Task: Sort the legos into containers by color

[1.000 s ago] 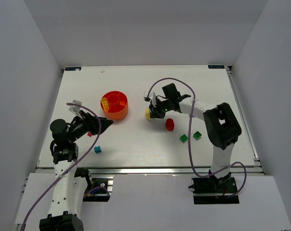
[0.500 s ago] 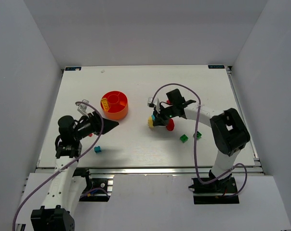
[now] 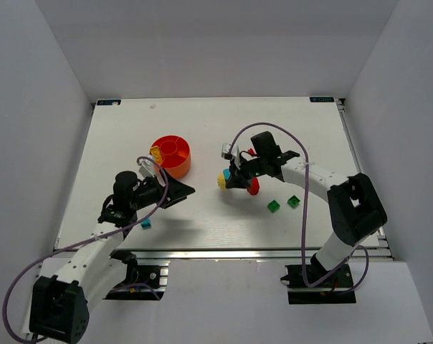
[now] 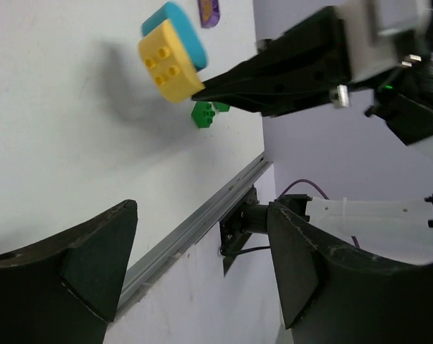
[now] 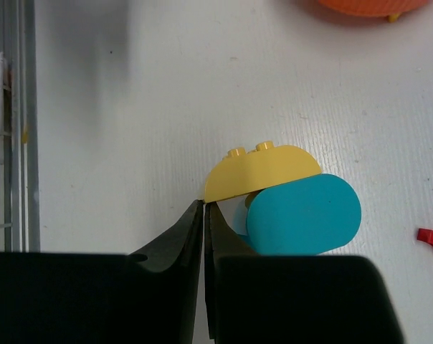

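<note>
The orange dish stands at centre left with a yellow lego in one wedge. My right gripper is shut, its tips pinching the edge of a yellow rounded lego joined to a teal one; they hang well above the table. My left gripper is open and holds nothing, pointing right, below the dish. Loose legos lie around: a red one, two green ones and a small teal one.
A small red piece lies behind the right gripper. A purple lego shows at the top of the left wrist view. The table's metal front rail runs along the near edge. White walls enclose the table.
My left arm has swung right, carrying its gripper below the dish, and its jaws have widened. My right gripper has shifted slightly nearer with the yellow and teal legos.
</note>
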You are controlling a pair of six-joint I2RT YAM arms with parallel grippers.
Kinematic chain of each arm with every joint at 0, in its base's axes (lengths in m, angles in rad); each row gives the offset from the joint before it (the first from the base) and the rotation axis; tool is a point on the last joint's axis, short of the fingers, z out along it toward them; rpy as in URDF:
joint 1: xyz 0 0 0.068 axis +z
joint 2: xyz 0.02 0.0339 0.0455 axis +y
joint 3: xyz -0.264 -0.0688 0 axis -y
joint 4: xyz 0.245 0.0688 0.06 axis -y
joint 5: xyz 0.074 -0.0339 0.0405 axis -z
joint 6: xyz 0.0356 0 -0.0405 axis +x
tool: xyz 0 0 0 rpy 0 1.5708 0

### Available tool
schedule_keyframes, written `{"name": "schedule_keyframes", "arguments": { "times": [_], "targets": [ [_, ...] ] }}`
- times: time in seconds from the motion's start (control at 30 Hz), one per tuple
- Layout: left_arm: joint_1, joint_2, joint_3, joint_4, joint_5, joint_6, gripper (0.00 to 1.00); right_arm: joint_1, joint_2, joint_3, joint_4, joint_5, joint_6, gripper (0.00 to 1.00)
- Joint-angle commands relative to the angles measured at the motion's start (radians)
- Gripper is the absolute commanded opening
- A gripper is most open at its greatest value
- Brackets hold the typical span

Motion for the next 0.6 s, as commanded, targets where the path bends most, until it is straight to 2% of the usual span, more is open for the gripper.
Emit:
{"name": "schedule_keyframes", "arguments": {
  "times": [0.0,0.17,0.57],
  "targets": [
    [-0.057,0.057,0.037,0.062,-0.078,-0.07,0.83,0.014,-0.069,-0.011,0.006,-0.046,0.021,0.08],
    [-0.163,0.235,0.116,0.022,-0.14,-0.111,0.84,0.04,-0.116,-0.022,0.007,-0.05,0.041,0.08],
    [-0.264,0.327,0.13,0.173,-0.244,-0.255,0.86,0.099,-0.182,-0.06,0.035,-0.035,0.073,0.08]
  ]
}}
